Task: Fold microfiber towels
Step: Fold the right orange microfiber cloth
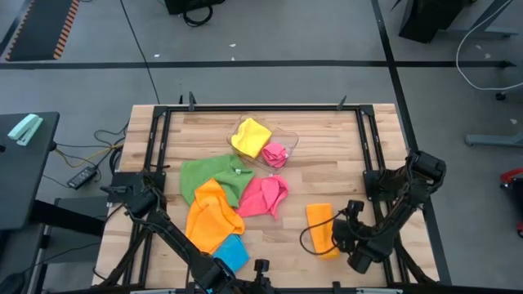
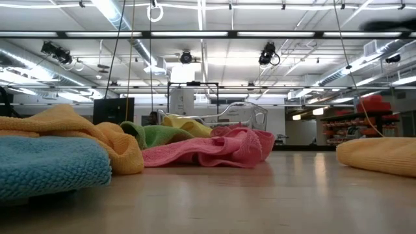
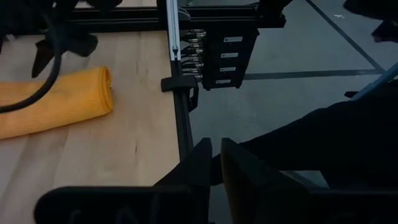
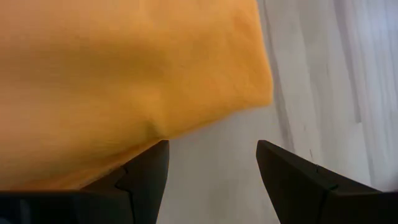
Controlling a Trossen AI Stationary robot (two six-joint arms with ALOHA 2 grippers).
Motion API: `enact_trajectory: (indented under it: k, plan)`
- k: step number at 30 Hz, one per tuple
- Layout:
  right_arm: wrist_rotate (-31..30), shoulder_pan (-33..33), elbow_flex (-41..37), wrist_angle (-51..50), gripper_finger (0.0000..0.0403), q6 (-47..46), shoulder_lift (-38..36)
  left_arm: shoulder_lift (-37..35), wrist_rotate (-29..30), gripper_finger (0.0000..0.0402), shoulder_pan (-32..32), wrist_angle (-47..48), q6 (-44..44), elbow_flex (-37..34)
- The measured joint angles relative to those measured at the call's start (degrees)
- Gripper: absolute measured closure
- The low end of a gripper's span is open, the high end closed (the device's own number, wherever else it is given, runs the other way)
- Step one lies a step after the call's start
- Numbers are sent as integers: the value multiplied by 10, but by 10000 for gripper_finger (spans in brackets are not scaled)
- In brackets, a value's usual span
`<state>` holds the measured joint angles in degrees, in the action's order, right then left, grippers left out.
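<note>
High view: I saw my right gripper (image 1: 337,242) spread beside the folded orange towel (image 1: 320,227); my left gripper (image 3: 214,165) sat pressed together off the surface (image 1: 343,171).

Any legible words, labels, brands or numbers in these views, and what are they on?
None can be read.
Small white labels on the black box fixed at the table frame, left wrist view: too small to read.
The soft microfiber towels, such as the folded orange one, and the clear plastic tray show no print.
</note>
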<state>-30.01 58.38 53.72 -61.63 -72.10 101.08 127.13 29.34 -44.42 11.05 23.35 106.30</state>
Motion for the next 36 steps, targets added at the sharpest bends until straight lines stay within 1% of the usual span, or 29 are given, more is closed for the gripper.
enact_trajectory:
  k: [3, 5, 9, 12, 14, 20, 22, 25, 29, 32, 36]
  plan:
    - [0, -6, -26, 39, 150, 3, 0, 0, 0, 356, 0, 0, 0, 0]
    - [0, -9, -41, 86, 150, 25, 0, 0, 0, 359, 0, 0, 0, 0]
    - [-21, -17, -62, 167, 151, 61, -4, 0, 0, 362, 0, 0, 0, 0]
    - [-40, -21, -60, 211, 151, 66, -2, 0, 0, 359, 0, 0, 0, 0]
    - [-46, -21, -56, 249, 151, 85, 0, 0, 0, 357, 0, 0, -1, 0]
    - [-33, -30, -54, 357, 150, 132, 1, 0, 0, 359, 0, 0, 0, 0]
    - [-26, -33, -51, 350, 150, 135, 1, 0, 0, 362, 0, 0, 0, 0]
    - [-5, -30, -34, 311, 150, 124, 1, 0, 0, 361, -1, 0, -1, 0]
    - [-11, -8, 7, 260, 150, 120, 1, 0, 0, 357, -1, 1, -1, 0]
    - [-39, 14, 33, 278, 150, 156, 1, 0, 0, 356, -1, 1, -1, 0]
    - [-110, 46, 38, 373, 150, 232, 1, 0, 0, 361, -1, 1, -1, 0]
